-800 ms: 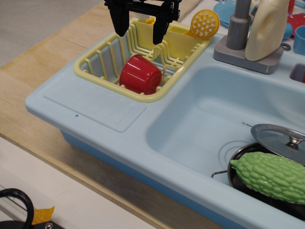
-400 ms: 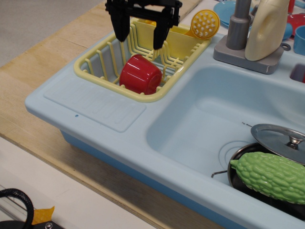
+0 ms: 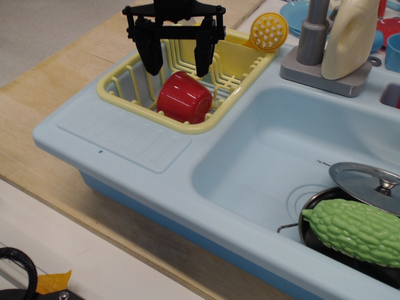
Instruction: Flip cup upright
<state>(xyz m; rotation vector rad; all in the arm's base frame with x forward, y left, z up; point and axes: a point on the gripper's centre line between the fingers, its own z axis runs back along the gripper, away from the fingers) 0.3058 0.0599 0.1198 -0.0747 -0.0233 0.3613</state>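
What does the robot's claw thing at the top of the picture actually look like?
The gripper is matte black all over. A flat crossbar with small knobs at its ends carries two chunky fingers that taper toward blunt tips. No cables, labels or markings show, and the arm behind it is cut off by the picture's top edge.

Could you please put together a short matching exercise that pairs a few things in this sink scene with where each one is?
Things:
1. red cup
2. gripper
3. green bumpy vegetable
4. silver lid

Places or states:
A. leaning on the rim of the dark pot
B. lying tipped over in the yellow dish rack
C. resting on top of the dark pot in the sink basin
D. open, hanging just above the rack

Pairs: 1-B, 2-D, 3-C, 4-A
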